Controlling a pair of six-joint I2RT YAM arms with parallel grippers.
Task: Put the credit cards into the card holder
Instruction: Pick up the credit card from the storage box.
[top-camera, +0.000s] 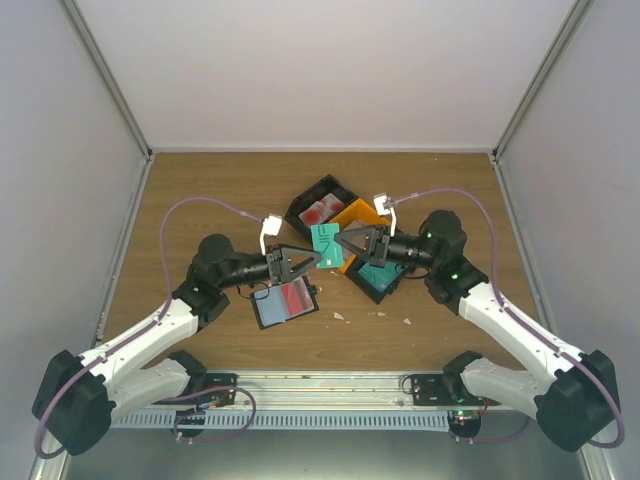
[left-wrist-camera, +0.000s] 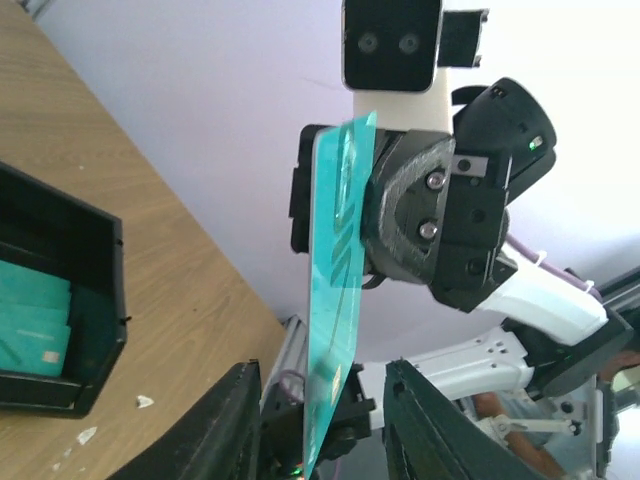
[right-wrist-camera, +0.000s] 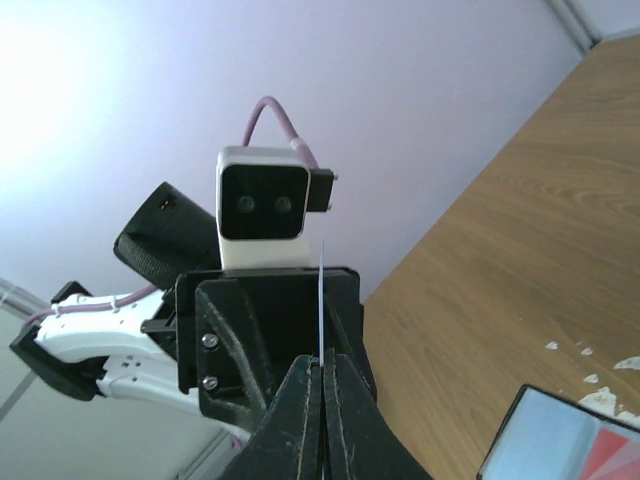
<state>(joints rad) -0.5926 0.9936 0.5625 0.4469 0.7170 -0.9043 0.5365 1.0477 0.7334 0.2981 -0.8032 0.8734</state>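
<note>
A teal credit card (top-camera: 325, 243) hangs in the air between my two grippers. My right gripper (top-camera: 345, 243) is shut on its right end; in the right wrist view the card (right-wrist-camera: 321, 295) shows edge-on, rising from the shut right gripper (right-wrist-camera: 321, 358). In the left wrist view the card's (left-wrist-camera: 335, 300) free end reaches between the fingers of my left gripper (left-wrist-camera: 320, 368), which stand open with a gap on each side. The black card holder (top-camera: 287, 303) lies open on the table below my left gripper (top-camera: 312, 260), a red card in it. Its corner (right-wrist-camera: 560, 440) shows in the right wrist view.
A black bin (top-camera: 382, 278) with more teal cards (left-wrist-camera: 30, 320) sits under my right arm. An orange bin (top-camera: 357, 213) and a second black bin (top-camera: 322, 205) with red-and-white cards stand behind. White paper scraps (top-camera: 405, 321) dot the wooden table.
</note>
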